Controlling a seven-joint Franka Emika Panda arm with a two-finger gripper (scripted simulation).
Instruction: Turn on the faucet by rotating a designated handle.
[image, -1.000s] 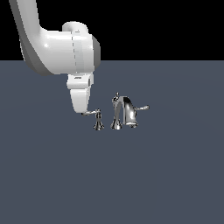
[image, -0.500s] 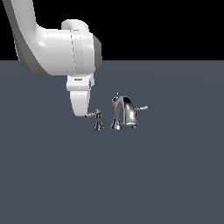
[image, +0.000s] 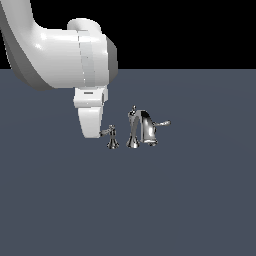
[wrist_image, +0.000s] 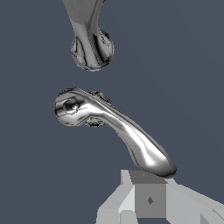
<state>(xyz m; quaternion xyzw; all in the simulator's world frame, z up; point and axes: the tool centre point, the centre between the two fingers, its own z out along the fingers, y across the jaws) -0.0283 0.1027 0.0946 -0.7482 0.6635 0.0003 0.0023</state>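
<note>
The faucet (image: 139, 128) is a small chrome set standing on the dark grey floor, its arched spout (wrist_image: 91, 41) in the middle. The handle (image: 111, 136) stands to the spout's left in the exterior view, on a small cone base. Its thin lever (wrist_image: 131, 135) points toward my gripper (image: 101, 134). In the wrist view the grey fingertips (wrist_image: 149, 192) sit together right at the lever's free end, seemingly touching it. The gripper is shut, with nothing held between its fingers.
A paler chrome lever (image: 162, 123) sticks out on the spout's far side, toward the exterior view's right. My bulky white arm (image: 60, 60) fills the upper left of the exterior view. Flat grey floor (image: 150, 200) surrounds the set.
The upper arm has leaned slightly toward the exterior view's left. The hand stays at the lever's tip, and the handle shows a slight turn.
</note>
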